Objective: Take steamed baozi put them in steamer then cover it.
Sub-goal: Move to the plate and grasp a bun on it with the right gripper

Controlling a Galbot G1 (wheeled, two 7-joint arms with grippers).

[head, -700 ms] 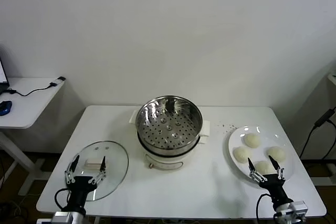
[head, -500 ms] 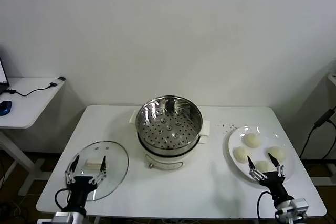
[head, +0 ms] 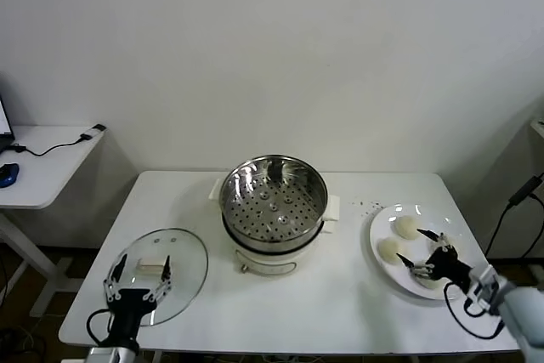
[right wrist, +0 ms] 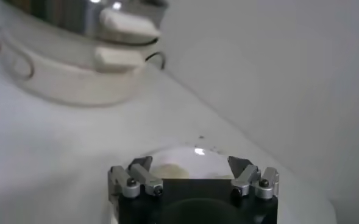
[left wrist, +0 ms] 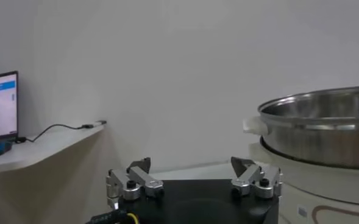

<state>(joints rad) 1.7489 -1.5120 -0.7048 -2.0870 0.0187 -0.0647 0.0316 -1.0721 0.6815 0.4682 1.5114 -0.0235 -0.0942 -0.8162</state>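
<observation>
The right gripper has its fingers spread wide, holding nothing. It hangs low over the near part of the white plate, reaching in from the right edge of the bench. Its body hides some of the baozi, so only two show plainly in the head view, one toward the back of the plate and one at its left side, just beside the finger tips; whether a finger touches a bun I cannot tell. In the right wrist view the gripper frames a pale bun just ahead of it.

The left gripper is also spread wide and empty. It hovers at the near left corner of the bench, over the near edge of the cover, which lies flat on the bench with its white handle up, between the fingers in the head view. The left wrist view shows the same fingers apart with only air between them.

The steamer stands in the middle of the bench on its white base, uncovered, its perforated bottom bare. It is well apart from both the cover on its left and the plate on its right.

A side desk with a cable stands beyond the bench on the left.
</observation>
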